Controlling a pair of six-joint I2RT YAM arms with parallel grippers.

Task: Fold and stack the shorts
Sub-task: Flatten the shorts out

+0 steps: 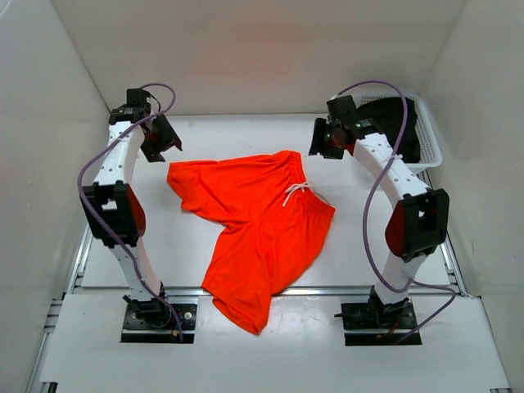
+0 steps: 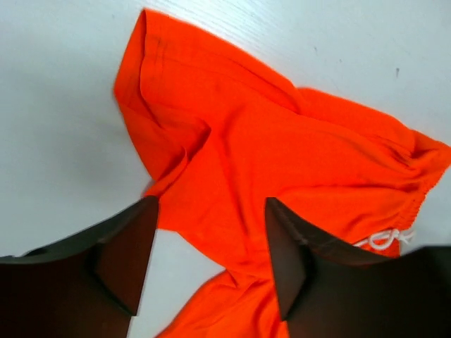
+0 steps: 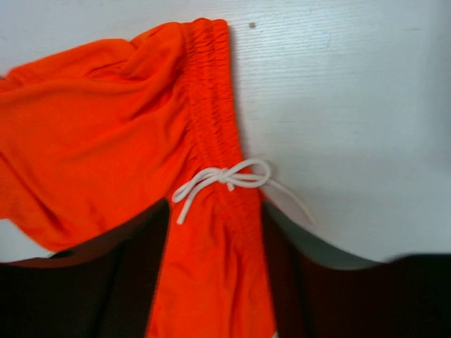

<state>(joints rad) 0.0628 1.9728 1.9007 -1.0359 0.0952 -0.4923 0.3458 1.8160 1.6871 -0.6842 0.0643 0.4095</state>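
Your left gripper [image 2: 211, 211] and right gripper [image 3: 215, 211] hang with fingers spread, holding nothing, above the shorts [image 1: 262, 221], which lie rumpled and unfolded across the table [image 1: 205, 135]. No fold shows; you have all folding and stacking left.

The shorts [image 1: 262, 229] are soft matt cloth; the table [image 1: 188, 246] seems smooth.

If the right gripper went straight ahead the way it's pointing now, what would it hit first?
Most likely the shorts, at the elastic waistband by the white drawstring, centred ahead of the right gripper; depth is unclear.
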